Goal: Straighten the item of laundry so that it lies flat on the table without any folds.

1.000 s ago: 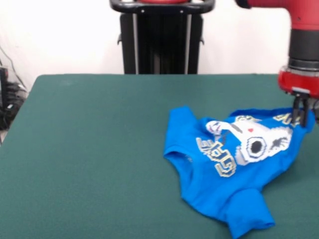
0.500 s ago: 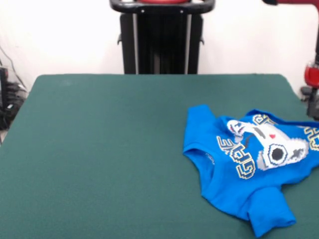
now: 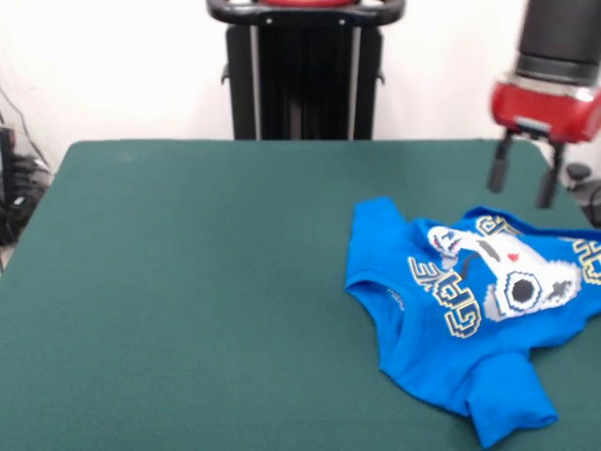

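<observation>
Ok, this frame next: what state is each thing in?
Blue T-shirt: print side up, rumpled, not flat, its right part running out of the picture.
Hand: open, empty, raised above the shirt.
Green table: bare apart from the shirt.

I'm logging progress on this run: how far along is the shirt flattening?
Done: the T-shirt lies mostly spread on the table, print facing up. In hand: nothing; the gripper hangs open above the shirt's far edge, holding no cloth. Left: the shirt looks bunched, with creases across the lettering and a sleeve folded near the front edge, and its right side runs out of frame, so smoothing remains.
</observation>
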